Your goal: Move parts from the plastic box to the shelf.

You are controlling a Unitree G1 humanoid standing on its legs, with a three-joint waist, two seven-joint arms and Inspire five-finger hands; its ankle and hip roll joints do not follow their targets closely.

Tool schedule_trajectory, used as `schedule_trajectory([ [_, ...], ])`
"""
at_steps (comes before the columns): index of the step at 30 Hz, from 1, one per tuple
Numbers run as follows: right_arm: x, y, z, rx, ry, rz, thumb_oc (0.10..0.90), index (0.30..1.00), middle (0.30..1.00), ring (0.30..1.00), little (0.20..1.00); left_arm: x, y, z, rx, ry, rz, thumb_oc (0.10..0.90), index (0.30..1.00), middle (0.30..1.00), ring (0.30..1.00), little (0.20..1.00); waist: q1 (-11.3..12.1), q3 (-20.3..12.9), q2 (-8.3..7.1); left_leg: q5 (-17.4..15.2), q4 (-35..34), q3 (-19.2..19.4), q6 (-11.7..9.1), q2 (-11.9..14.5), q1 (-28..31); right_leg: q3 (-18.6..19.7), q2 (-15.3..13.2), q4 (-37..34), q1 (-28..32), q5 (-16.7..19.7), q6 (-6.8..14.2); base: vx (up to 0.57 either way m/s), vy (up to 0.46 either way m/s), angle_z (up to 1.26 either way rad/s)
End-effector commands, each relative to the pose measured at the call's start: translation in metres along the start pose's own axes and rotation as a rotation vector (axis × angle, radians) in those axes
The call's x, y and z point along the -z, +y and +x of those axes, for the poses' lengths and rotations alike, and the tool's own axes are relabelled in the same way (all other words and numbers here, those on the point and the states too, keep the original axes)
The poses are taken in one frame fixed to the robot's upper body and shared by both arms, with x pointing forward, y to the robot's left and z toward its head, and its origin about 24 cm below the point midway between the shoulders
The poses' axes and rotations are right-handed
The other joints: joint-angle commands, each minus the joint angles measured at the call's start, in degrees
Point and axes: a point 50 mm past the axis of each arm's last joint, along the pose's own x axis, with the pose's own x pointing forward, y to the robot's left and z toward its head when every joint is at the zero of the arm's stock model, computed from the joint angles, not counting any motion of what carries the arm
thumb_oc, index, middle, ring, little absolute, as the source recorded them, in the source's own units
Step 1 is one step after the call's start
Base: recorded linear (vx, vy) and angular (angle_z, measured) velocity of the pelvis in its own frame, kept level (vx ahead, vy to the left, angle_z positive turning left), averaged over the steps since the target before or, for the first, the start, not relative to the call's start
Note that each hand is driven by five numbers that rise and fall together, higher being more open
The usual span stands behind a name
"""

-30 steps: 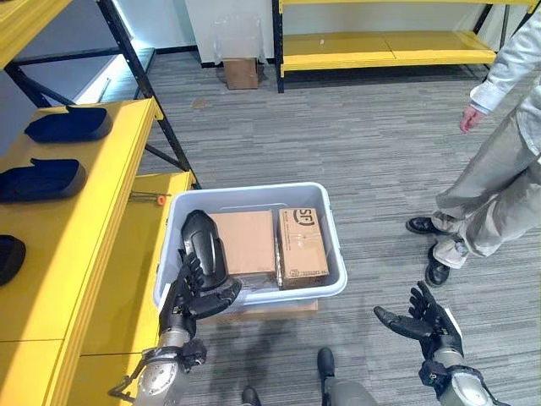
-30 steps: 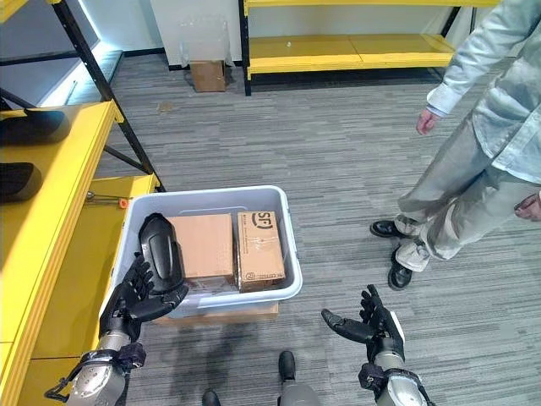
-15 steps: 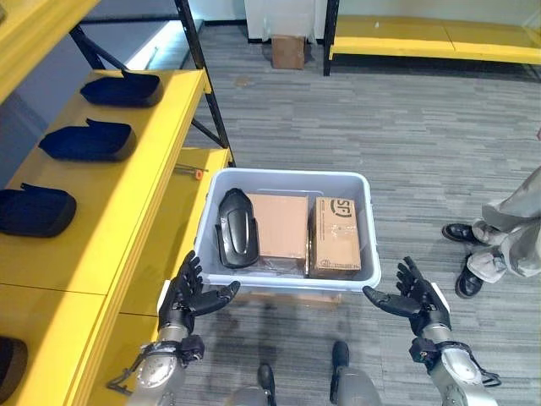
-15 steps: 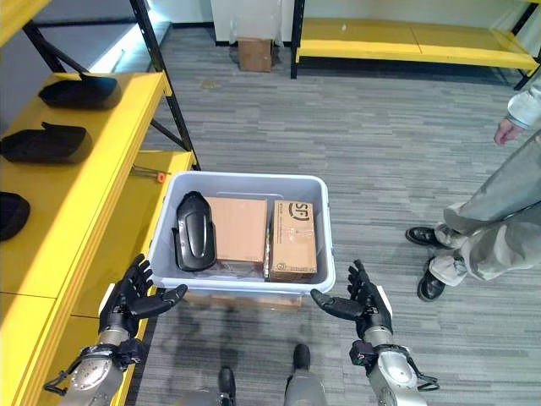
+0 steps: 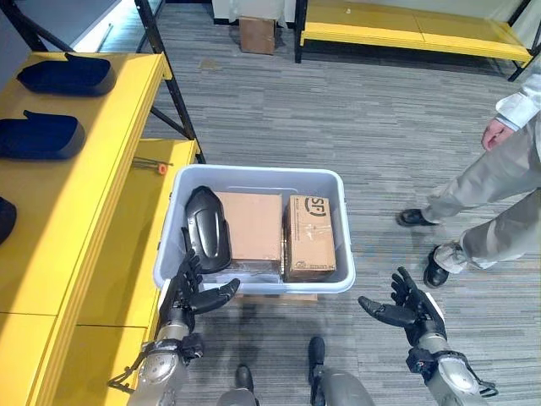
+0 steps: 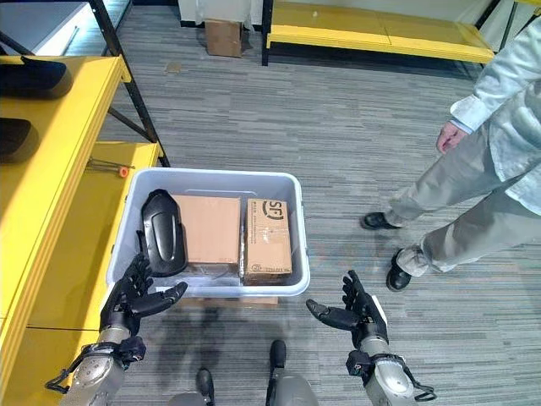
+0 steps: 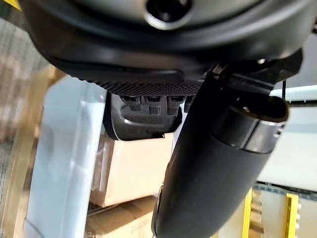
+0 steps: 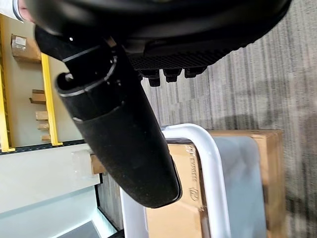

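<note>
The whole view had swung between frames, so the camera had moved; the plastic box [image 5: 254, 288] only appeared to shift, now at centre frame. The black moulded part [image 5: 207, 227] lay in the box's left end beside two cardboard cartons [image 5: 280, 236], as it had half a second before. The left hand [image 5: 191, 292], fingers spread and holding nothing, had drawn closer to the box's near-left corner. The right hand [image 5: 405, 308], also released, hung at lower right. No grasp had begun; more parts sat on the yellow shelf [image 5: 80, 178] at upper left.
</note>
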Motion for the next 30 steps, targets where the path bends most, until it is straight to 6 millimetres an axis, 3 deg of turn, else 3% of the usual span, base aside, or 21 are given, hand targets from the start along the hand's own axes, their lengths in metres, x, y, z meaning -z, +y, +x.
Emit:
schedule_trajectory([
  [1,-0.035,-0.015,-0.001,0.031,-0.179,-0.036,0.9,1.0,1.0,1.0,1.0,-0.035,-0.004,0.001,0.016,-0.195,-0.005,0.9,1.0,1.0,1.0,1.0,-0.9,-3.5,0.4,0.4,-1.7,-1.5,2.4,-5.5,-0.9,1.1,4.5,0.1,4.5,-8.4,1.5,0.05,-0.048,-0.03],
  [8,-0.034,-0.022,-0.006,0.055,-0.178,-0.031,0.9,1.0,1.0,1.0,1.0,-0.034,-0.008,0.002,0.038,-0.189,-0.017,0.9,1.0,1.0,1.0,1.0,-2.1,-4.0,1.04,0.2,-0.9,-1.8,1.5,-5.1,-0.6,1.5,4.5,-0.7,5.6,-8.7,0.8,0.04,-0.078,0.0],
  [10,-0.037,-0.023,-0.005,0.059,-0.193,-0.029,0.9,1.0,1.0,1.0,1.0,-0.036,-0.011,0.004,0.05,-0.195,-0.017,0.9,1.0,1.0,1.0,1.0,-2.4,-3.6,0.96,-0.6,2.6,-2.0,1.0,-4.7,-1.5,1.9,4.2,-0.5,5.9,-9.0,0.5,0.0,-0.087,0.01],
  [12,-0.04,-0.023,-0.005,0.053,-0.207,-0.023,0.9,1.0,1.0,1.0,1.0,-0.038,-0.013,0.006,0.062,-0.204,-0.021,0.9,1.0,1.0,1.0,1.0,-2.6,-2.8,0.75,-1.3,9.8,-1.9,0.3,-4.0,-4.2,2.2,4.0,-0.2,6.2,-9.4,-0.2,-0.02,-0.094,0.06],
  [13,-0.04,-0.023,-0.005,0.053,-0.207,-0.023,0.9,1.0,1.0,1.0,1.0,-0.038,-0.013,0.006,0.062,-0.204,-0.021,0.9,1.0,1.0,1.0,1.0,-2.7,-2.8,0.77,-1.3,9.9,-2.0,0.3,-3.9,-4.3,2.2,4.0,-0.2,6.2,-9.4,-0.2,-0.09,-0.18,0.12],
  [14,-0.044,-0.026,-0.005,0.054,-0.224,-0.026,0.9,1.0,1.0,1.0,1.0,-0.04,-0.016,0.008,0.078,-0.215,-0.021,0.9,1.0,1.0,1.0,1.0,-2.0,-0.1,-0.08,3.3,26.4,-2.5,-2.2,-3.6,-11.6,2.2,3.3,0.3,7.3,-9.7,-1.5,-0.08,-0.139,0.08],
  [15,-0.044,-0.026,-0.005,0.054,-0.224,-0.026,0.9,1.0,1.0,1.0,1.0,-0.04,-0.016,0.008,0.078,-0.215,-0.021,0.9,1.0,1.0,1.0,1.0,-2.1,-0.2,0.07,3.2,27.0,-2.7,-2.3,-3.4,-12.1,2.0,3.5,0.4,7.1,-9.8,-1.6,-0.12,-0.172,0.11],
  [16,-0.046,-0.026,-0.004,0.053,-0.228,-0.042,0.9,1.0,1.0,1.0,1.0,-0.042,-0.015,0.009,0.07,-0.225,-0.021,0.9,1.0,1.0,1.0,1.0,-1.5,1.0,-0.49,4.2,30.9,-5.7,-2.3,-3.8,-15.5,2.4,3.2,0.9,7.0,-10.2,-2.2,-0.04,-0.025,0.14],
  [19,-0.047,-0.026,-0.005,0.066,-0.234,-0.028,0.9,1.0,1.0,1.0,1.0,-0.041,-0.014,0.008,0.054,-0.22,-0.029,0.9,1.0,1.0,1.0,1.0,-2.2,0.5,-1.21,4.6,24.2,-6.0,-0.9,3.1,-16.5,3.0,1.9,1.9,6.6,-11.0,-1.8,0.04,0.029,-0.3],
  [20,-0.046,-0.026,-0.005,0.066,-0.234,-0.028,0.9,1.0,1.0,1.0,1.0,-0.041,-0.014,0.008,0.054,-0.22,-0.029,0.9,1.0,1.0,1.0,1.0,-2.1,0.6,-1.28,4.7,23.9,-5.8,-0.9,3.0,-16.2,3.1,1.9,2.0,6.7,-11.1,-1.8,0.13,0.136,-0.18],
  [21,-0.047,-0.026,-0.006,0.076,-0.239,-0.02,0.9,1.0,1.0,1.0,1.0,-0.042,-0.013,0.008,0.046,-0.221,-0.027,0.9,1.0,1.0,1.0,1.0,-2.1,0.7,-0.73,8.6,10.7,-8.3,-1.6,7.2,-13.1,4.0,2.0,3.6,6.6,-12.7,-1.2,0.12,0.163,0.03],
  [22,-0.047,-0.026,-0.006,0.08,-0.241,-0.021,0.9,1.0,1.0,1.0,1.0,-0.042,-0.013,0.009,0.043,-0.22,-0.027,0.9,1.0,1.0,1.0,1.0,-2.2,0.6,-0.2,11.4,5.8,-8.9,-2.4,9.1,-12.2,4.6,2.3,4.3,6.2,-13.3,-1.2,0.12,0.16,-0.15],
  [23,-0.047,-0.027,-0.006,0.08,-0.241,-0.022,0.9,1.0,1.0,1.0,1.0,-0.042,-0.013,0.009,0.043,-0.22,-0.027,0.9,1.0,1.0,1.0,1.0,-2.1,0.7,-0.21,11.8,5.0,-8.8,-2.5,9.1,-11.7,4.6,2.3,4.5,6.2,-13.4,-1.2,0.13,0.216,-0.34],
  [24,-0.049,-0.027,-0.004,0.089,-0.249,-0.022,0.9,1.0,1.0,1.0,1.0,-0.044,-0.014,0.011,0.044,-0.228,-0.02,0.9,1.0,1.0,1.0,1.0,-1.9,0.8,0.87,17.2,-2.4,-10.2,-4.2,12.9,-11.9,6.3,2.5,7.9,5.2,-15.7,-0.8,0.14,0.22,-0.39],
  [25,-0.048,-0.028,-0.005,0.09,-0.246,-0.021,0.9,1.0,1.0,1.0,1.0,-0.044,-0.015,0.011,0.047,-0.225,-0.017,0.9,1.0,1.0,1.0,1.0,-2.0,0.9,1.28,18.1,-3.7,-9.9,-4.8,13.7,-11.6,6.9,2.6,8.9,5.1,-16.3,-0.7,0.19,0.321,-0.35],
  [27,-0.05,-0.028,-0.004,0.102,-0.257,-0.011,0.9,1.0,1.0,1.0,1.0,-0.045,-0.017,0.013,0.06,-0.226,-0.019,0.9,1.0,1.0,1.0,1.0,-2.9,1.2,2.76,19.1,-5.2,-5.2,-6.4,15.8,-9.8,7.2,2.5,11.7,4.3,-18.2,-0.1,0.12,0.267,-0.62],
  [30,-0.05,-0.025,-0.003,0.1,-0.264,0.012,0.9,1.0,1.0,1.0,1.0,-0.047,-0.019,0.015,0.073,-0.235,-0.018,0.9,1.0,1.0,1.0,1.0,-2.6,1.1,4.06,18.9,-5.4,-4.4,-7.7,16.8,-9.3,8.0,2.4,13.0,2.7,-18.4,0.2,0.06,0.185,-0.46],
])
